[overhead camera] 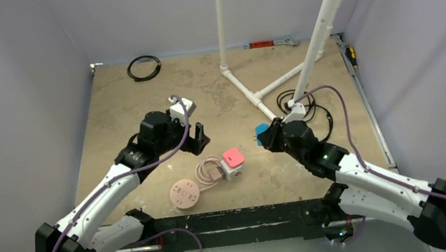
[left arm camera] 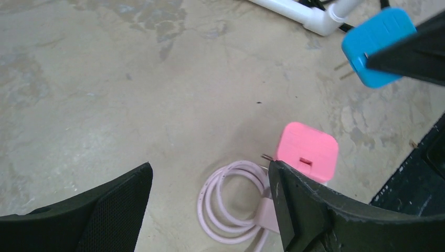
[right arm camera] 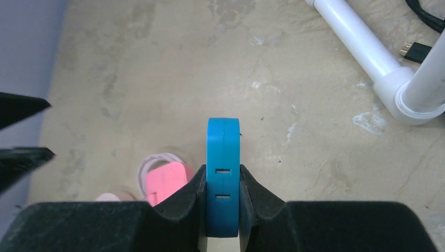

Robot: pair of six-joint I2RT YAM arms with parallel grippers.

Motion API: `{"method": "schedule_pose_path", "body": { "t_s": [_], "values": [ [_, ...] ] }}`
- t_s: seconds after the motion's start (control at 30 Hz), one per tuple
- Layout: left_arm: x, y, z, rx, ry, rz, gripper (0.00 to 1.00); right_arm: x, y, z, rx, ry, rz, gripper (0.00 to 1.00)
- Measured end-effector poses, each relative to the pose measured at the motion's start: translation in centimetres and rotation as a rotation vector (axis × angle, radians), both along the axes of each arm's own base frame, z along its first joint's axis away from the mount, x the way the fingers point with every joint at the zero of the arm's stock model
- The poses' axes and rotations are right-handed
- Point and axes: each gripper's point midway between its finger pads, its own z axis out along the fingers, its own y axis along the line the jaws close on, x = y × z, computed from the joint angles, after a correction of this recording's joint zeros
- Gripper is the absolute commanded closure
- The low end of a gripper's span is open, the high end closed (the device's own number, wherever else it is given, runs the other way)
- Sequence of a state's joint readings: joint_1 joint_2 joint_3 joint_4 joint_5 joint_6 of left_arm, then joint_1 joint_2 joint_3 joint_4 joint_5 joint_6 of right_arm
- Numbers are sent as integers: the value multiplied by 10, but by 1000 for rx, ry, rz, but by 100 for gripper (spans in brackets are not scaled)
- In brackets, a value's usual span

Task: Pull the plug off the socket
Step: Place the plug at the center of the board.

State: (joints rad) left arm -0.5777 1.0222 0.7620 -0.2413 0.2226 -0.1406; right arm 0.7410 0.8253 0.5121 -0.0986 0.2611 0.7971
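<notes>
1. The flat, rounded-square pink plastic plug [overhead camera: 233,157] sits on top of the small white-grey plastic cube socket [overhead camera: 231,173], just below the centre of the top view.
2. Its thin coiled pink cable [overhead camera: 206,170] lies just left of the cube. A round pink disc with holes [overhead camera: 184,193] lies near it, lower left.
3. The left gripper [left arm camera: 210,173] hangs to the upper left of the plug, its jaws spread wide and empty. In its wrist view one finger [left arm camera: 315,210] hides the plug's lower edge.
4. The right gripper [right arm camera: 223,184], to the right of the plug, is clamped on a blue rounded-square plastic block [right arm camera: 223,142].
5. A white plastic pipe frame [overhead camera: 247,90] stands further up the frame, and a black cable coil [overhead camera: 144,68] lies at the upper left.
</notes>
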Motion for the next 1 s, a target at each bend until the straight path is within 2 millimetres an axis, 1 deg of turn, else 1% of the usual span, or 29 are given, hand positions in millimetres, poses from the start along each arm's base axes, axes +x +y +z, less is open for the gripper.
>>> {"method": "schedule_pose_path", "body": {
  "t_s": [0.1, 0.17, 0.3, 0.37, 0.47, 0.63, 0.8, 0.9, 1.0],
  "values": [
    [13, 15, -1, 7, 2, 89, 19, -2, 4, -12, -140, 17, -11, 100],
    [19, 23, -2, 19, 0, 141, 19, 1, 3, -24, -224, 38, -26, 100],
    [25, 35, -5, 51, -6, 206, 19, 9, -7, -49, -387, 79, -79, 100],
    [26, 38, -6, 61, -10, 222, 19, 13, -15, -59, -473, 102, -115, 100],
    [28, 42, -7, 75, -12, 245, 19, 22, -19, -64, -563, 116, -158, 98],
    [30, 46, -8, 87, -16, 266, 19, 33, -19, -69, -658, 134, -201, 95],
    [30, 47, -8, 91, -17, 271, 19, 35, -16, -93, -737, 187, -185, 94],
    [30, 48, -8, 94, -15, 274, 19, 33, -17, -106, -786, 216, -174, 89],
    [30, 49, -9, 97, -13, 276, 19, 36, -15, -107, -818, 221, -178, 86]
  ]
}}
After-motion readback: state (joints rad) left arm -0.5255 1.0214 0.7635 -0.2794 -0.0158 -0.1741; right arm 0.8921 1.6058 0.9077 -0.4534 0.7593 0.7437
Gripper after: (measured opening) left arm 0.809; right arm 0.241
